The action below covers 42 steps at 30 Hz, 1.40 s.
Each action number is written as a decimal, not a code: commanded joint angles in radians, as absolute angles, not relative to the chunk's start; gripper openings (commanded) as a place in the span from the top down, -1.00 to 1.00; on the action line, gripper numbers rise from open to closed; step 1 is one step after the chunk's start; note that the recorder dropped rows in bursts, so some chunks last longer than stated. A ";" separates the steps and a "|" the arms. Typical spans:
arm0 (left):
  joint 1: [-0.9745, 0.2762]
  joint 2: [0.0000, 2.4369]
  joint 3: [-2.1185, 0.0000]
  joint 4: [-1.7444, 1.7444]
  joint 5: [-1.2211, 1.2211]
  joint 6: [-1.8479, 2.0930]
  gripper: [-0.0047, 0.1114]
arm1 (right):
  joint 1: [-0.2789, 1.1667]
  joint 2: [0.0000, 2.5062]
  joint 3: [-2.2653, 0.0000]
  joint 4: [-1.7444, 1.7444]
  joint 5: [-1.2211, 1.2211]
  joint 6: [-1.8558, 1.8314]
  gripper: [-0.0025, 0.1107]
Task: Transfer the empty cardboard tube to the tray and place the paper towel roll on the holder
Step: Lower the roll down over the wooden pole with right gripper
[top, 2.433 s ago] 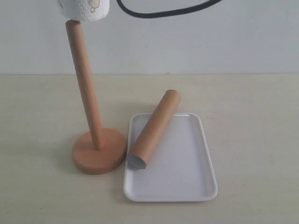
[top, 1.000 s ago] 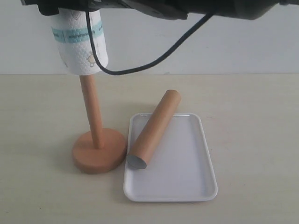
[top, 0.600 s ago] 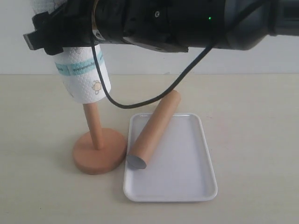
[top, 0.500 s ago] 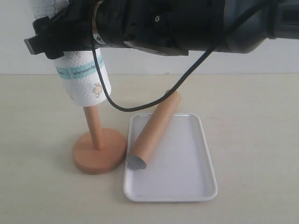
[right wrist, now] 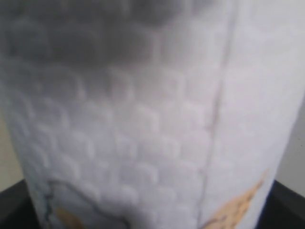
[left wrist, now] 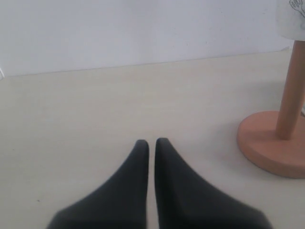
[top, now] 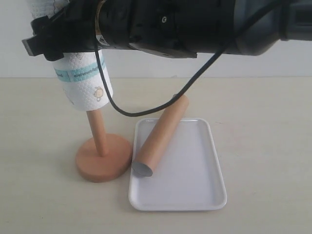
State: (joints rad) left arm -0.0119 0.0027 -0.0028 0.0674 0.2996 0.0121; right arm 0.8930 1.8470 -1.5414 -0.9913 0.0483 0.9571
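The paper towel roll, white with a teal band and small cartoon prints, sits threaded on the upper part of the holder's rod, tilted a little. My right gripper reaches across from the right and is shut on the roll's upper part. Below the roll, the holder shows its bare lower rod and disc base. The empty cardboard tube lies slantwise on the tray, its far end over the back rim. My left gripper hovers shut over the table near the holder.
A black cable hangs from the right arm down to just above the tube's far end. The beige table runs back to a white wall. The roll's lower edge shows at the corner of the left wrist view.
The roll has come down over the rod's top, covering its upper part, and the right arm has dropped into view with it. In the last half second it hardly moved.
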 commanded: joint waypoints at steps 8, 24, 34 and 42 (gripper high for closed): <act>-0.010 0.000 0.000 0.062 0.300 0.017 0.85 | 0.854 1.804 -1.446 -1.002 -0.033 0.962 0.96; -0.010 0.000 0.000 0.062 0.300 0.017 0.85 | 0.845 1.807 -1.384 -0.902 -0.104 0.881 0.96; -0.010 0.000 0.000 0.062 0.300 0.017 0.85 | 0.845 1.807 -1.384 -0.893 -0.041 0.881 0.96; -0.010 0.000 0.000 0.062 0.300 0.017 0.85 | 0.845 1.883 -1.384 -0.885 -0.127 0.887 0.96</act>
State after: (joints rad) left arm -0.0119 0.0027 -0.0028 0.0674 0.2996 0.0121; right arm 0.8489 1.8695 -1.3840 -0.8860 -0.0843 0.8912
